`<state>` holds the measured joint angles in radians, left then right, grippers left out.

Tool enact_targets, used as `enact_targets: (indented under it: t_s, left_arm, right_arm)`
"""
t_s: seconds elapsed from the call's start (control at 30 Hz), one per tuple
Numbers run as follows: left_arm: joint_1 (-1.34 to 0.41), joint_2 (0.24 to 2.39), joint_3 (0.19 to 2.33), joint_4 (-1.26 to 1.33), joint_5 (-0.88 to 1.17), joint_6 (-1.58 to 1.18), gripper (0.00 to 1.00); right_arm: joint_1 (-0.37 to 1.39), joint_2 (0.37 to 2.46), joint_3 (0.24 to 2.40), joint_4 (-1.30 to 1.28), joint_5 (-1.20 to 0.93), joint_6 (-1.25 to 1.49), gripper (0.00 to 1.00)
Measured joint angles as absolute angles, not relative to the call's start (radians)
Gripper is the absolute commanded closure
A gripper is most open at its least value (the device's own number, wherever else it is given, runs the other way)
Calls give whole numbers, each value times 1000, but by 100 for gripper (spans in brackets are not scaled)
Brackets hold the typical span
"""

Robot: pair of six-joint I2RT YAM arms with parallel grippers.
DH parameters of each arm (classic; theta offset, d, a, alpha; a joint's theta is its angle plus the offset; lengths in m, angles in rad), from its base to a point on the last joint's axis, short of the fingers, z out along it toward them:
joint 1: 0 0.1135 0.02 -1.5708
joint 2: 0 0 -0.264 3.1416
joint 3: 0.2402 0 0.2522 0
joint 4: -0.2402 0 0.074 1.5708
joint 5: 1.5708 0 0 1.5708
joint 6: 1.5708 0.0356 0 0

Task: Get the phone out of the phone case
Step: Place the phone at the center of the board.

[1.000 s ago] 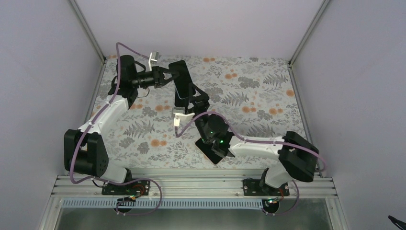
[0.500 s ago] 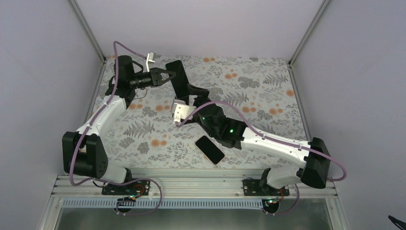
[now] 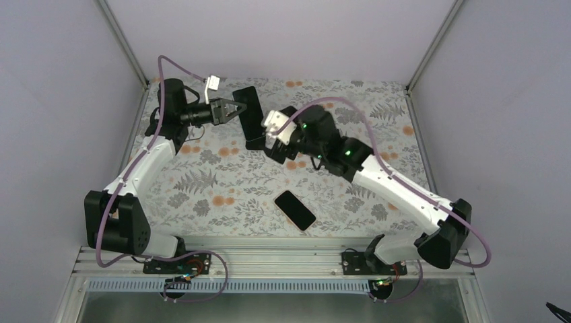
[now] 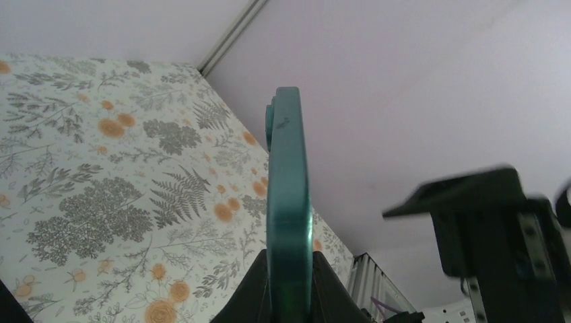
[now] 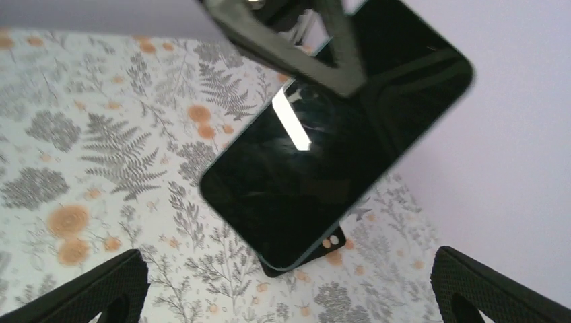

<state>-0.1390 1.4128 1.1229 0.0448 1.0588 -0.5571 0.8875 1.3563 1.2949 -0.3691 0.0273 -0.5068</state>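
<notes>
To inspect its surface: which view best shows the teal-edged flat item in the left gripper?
Right wrist view: the teal-edged dark flat item shows its glossy face. Left wrist sees only its teal edge; top view shows it small, in the left gripper.

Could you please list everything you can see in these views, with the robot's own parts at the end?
cases: 2, one with teal edge, glossy black face, held off the table at the back; one black with camera holes, on the table beneath it
phone: 1, black, pale rim, flat on the table near the front
table: 1, grey and orange floral cover, under everything
walls: 3, lilac, left, back and right
rail: 1, silver, near edge
cables: 2, purple, one along each arm
left hand: 1, black, shut on the teal-edged case
right hand: 1, black, open, just right of the held case
</notes>
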Motion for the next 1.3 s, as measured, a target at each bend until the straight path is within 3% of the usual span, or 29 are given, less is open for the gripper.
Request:
enact_targets:
  t_s: [0.2,0.33,0.47,0.87,1.3]
  left_arm:
    - [-139,1393,1094,90,1119,-544,98]
    - [-142,1384,1085,127,1172,-542,98]
    - [-157,1380,1085,147,1211,-536,98]
    - [-252,1384,1119,85,1250,-436,98]
    - [-286,1413,1151,46,1268,-402,98]
  right_arm:
    - [687,1349,1349,-431,-314,-303,2]
    - [571,1364,1369,-427,-558,-130,8]
    - [503,1387,1359,-388,-749,20,23]
    - [488,1416,1278,-278,-983,216,44]
    - [487,1457,1276,-238,-1019,284,96]
